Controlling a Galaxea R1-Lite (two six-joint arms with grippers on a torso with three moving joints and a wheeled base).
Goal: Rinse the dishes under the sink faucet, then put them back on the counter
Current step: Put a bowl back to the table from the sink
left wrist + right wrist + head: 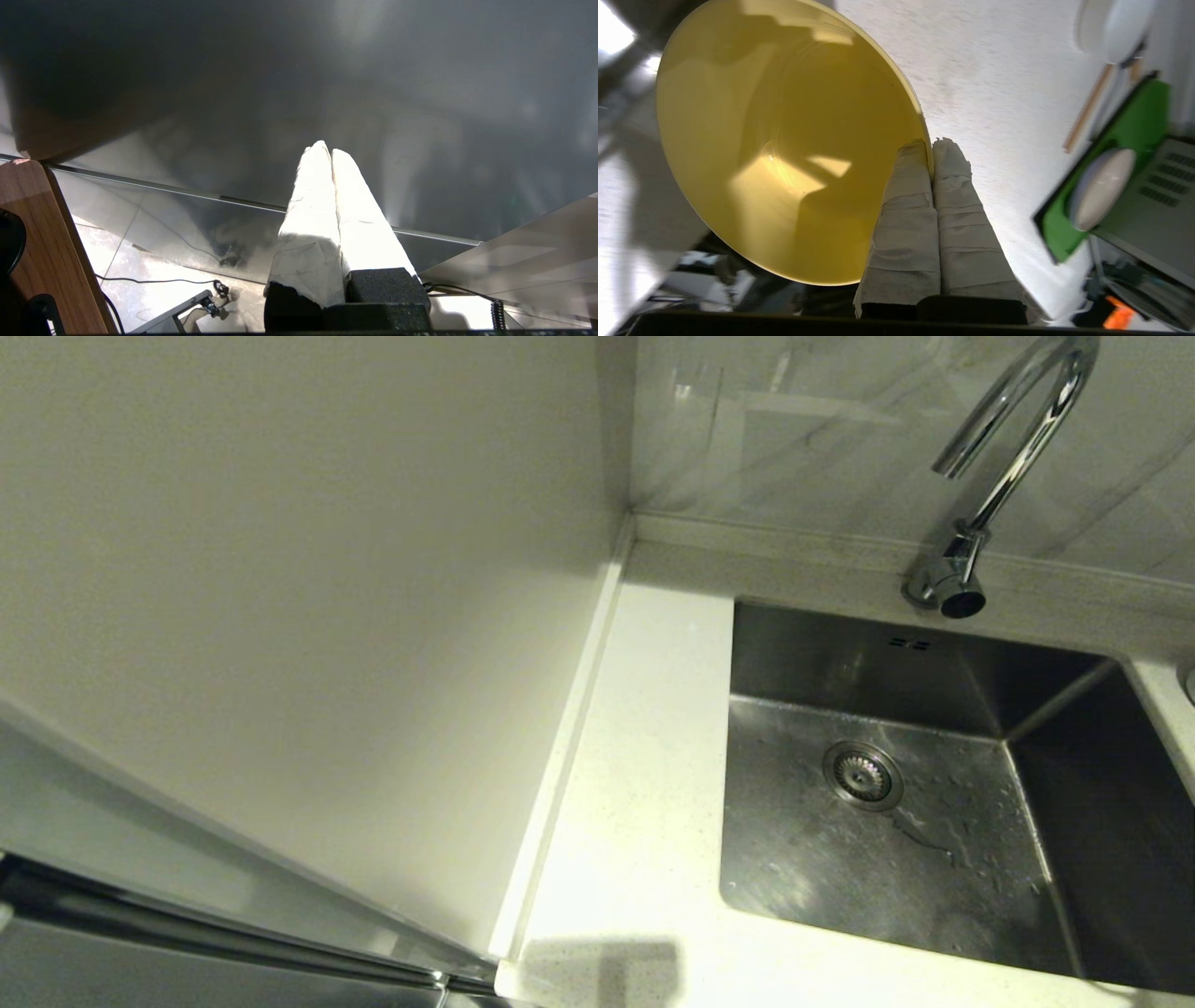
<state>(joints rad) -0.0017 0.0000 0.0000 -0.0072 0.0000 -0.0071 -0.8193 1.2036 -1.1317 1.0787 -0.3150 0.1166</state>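
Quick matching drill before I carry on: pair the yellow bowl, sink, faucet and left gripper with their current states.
1. yellow bowl
2. sink
3. faucet
4. left gripper

a. jaws shut on nothing
b. no water running
c. rim pinched by the right gripper
d. holds no dishes, floor wet with droplets

Pairs: 1-c, 2-d, 3-b, 4-a

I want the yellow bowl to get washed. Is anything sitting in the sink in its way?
Nothing visible. The right gripper pinches the yellow bowl by its rim, outside the head view. The sink holds only its drain and water drops, and nothing sits under the faucet.
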